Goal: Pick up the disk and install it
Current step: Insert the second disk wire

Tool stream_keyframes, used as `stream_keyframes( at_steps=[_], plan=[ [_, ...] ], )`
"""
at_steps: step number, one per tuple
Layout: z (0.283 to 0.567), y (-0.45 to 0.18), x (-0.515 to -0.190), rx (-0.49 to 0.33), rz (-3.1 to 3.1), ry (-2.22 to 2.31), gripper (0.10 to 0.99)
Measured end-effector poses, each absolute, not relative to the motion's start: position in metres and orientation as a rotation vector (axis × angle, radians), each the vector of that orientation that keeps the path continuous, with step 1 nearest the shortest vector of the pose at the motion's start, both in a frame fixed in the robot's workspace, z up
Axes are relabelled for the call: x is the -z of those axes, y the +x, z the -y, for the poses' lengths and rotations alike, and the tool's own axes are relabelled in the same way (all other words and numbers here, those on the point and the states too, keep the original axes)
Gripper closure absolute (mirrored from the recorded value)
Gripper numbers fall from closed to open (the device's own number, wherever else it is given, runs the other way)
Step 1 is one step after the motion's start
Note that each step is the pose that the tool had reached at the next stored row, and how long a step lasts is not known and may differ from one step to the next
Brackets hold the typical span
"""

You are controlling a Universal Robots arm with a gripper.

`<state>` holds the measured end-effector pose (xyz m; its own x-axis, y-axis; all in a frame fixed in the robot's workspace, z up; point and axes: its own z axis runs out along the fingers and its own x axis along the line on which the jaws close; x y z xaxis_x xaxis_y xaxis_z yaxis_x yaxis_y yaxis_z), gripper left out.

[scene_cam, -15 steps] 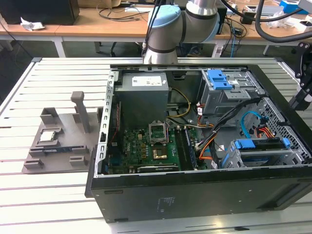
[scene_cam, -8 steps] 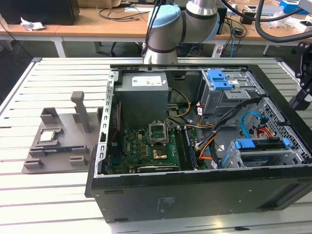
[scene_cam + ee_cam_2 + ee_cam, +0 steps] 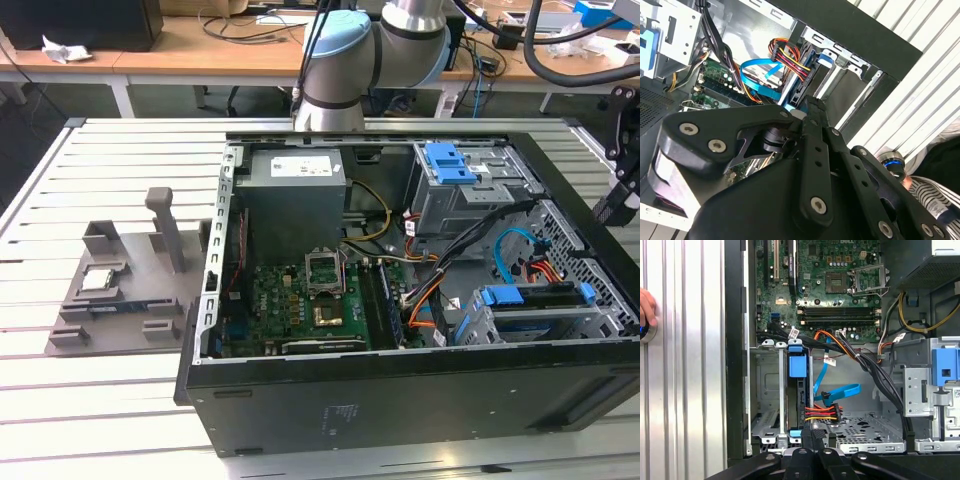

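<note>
Running this from afar, I start at the exterior view's left. A grey plastic fixture plate (image 3: pixel 110 310) lies on the slatted aluminium surface (image 3: pixel 100 420), just beside the open black computer case (image 3: pixel 400 400). The green motherboard (image 3: pixel 300 300) fills the case's middle.

Toward the exterior view's right, the silver hard disk in its blue plastic bracket (image 3: pixel 530 297) sits slotted on edge in the lower metal drive cage (image 3: pixel 480 330). The neighbouring slot is vacant.

In the first wrist view the black gripper (image 3: pixel 812 432) has its fingers together with nothing between them. Its tip is above the case near its front-panel edge, clear of the disk (image 3: pixel 796 365) and the red, yellow and orange cable bundle (image 3: pixel 822 415).

The gripper's own linkage hides much of the second wrist view, covering the lower end of the disk (image 3: pixel 801 85).

A person's hand (image 3: pixel 645 305) rests at the frame edge, well apart from the case. The room between cage wall and cables is tight.
</note>
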<state>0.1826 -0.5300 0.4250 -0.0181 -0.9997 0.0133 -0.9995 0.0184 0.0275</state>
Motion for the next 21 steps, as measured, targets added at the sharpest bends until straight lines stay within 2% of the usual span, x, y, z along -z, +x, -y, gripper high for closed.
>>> stream_keyframes(
  at_steps=[3, 5, 6, 7, 21],
  plan=[
    [0.5300, 0.1825, -0.4250, 0.016, 2.221, 2.181, 0.973],
    [0.5300, 0.1826, -0.4251, 0.016, 2.221, 2.181, 0.851],
    [0.5300, 0.1826, -0.4252, 0.016, 2.221, 2.181, 0.851],
    [0.5300, 0.1826, -0.4252, 0.016, 2.221, 2.181, 0.784],
    [0.5293, 0.1823, -0.4194, 0.016, 2.221, 2.181, 0.784]
  ],
)
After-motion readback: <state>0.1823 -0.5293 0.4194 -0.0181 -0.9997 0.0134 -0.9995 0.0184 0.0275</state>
